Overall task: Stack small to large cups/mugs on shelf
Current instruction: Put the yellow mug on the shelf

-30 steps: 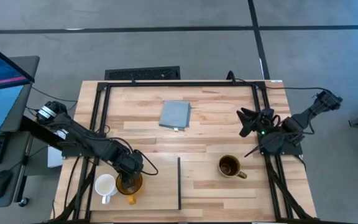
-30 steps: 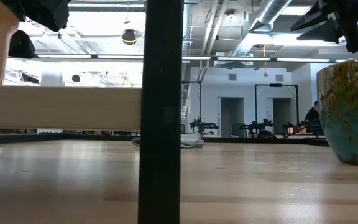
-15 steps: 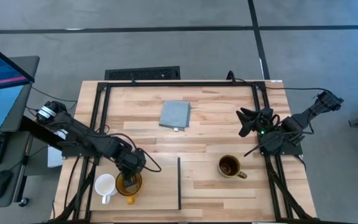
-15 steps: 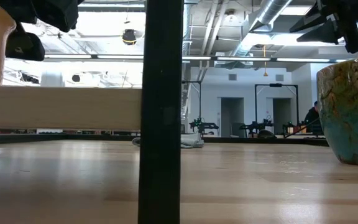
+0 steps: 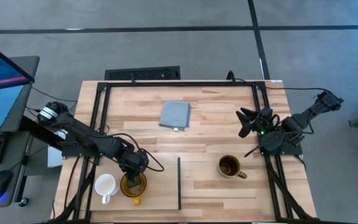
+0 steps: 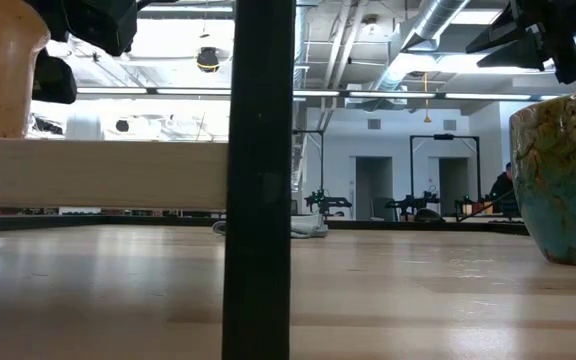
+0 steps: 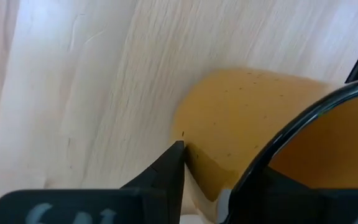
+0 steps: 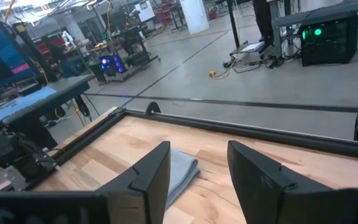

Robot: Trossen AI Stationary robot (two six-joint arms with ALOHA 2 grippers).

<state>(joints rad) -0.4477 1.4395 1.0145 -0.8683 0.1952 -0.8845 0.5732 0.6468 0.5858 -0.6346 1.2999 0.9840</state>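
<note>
Yellow-amber mug (image 5: 133,185) has shifted right with left claw (image 5: 131,180).

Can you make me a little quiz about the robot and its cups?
1. True or false: the left gripper is clamped on the rim of the yellow mug.
2. Which mug sits right next to the yellow one?
A. white mug
B. brown mug
3. Fill in: the grey pad lies toward the table's ____ edge, away from the mugs.

Key:
1. True
2. A
3. Far; meanwhile the right gripper waits open near the table's right side.
</note>
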